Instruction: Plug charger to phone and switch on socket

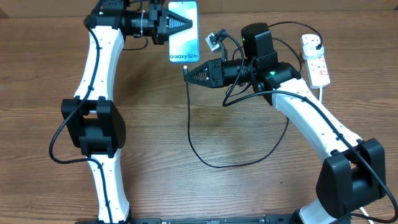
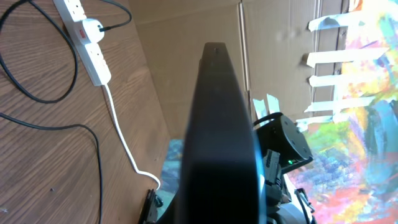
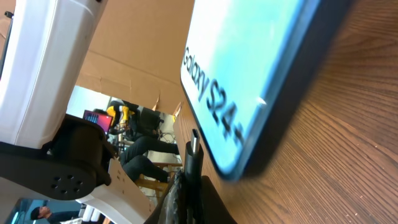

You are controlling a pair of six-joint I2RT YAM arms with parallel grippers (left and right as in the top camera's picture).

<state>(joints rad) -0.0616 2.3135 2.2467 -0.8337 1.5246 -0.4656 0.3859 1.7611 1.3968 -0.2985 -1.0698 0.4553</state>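
The phone, screen up with "Galaxy S24+" text, is held up above the far middle of the table. My left gripper is shut on its far half. It shows edge-on and dark in the left wrist view. My right gripper is shut on the connector tip of the charger's thin black cable. The tip sits just short of the phone's near end, slightly to one side. The charger's plug sits in the white socket strip at the far right; it also shows in the left wrist view.
The black cable loops across the table's middle and back toward the right arm. The strip's thick white cord runs toward the table's near side. A cardboard wall stands behind the table.
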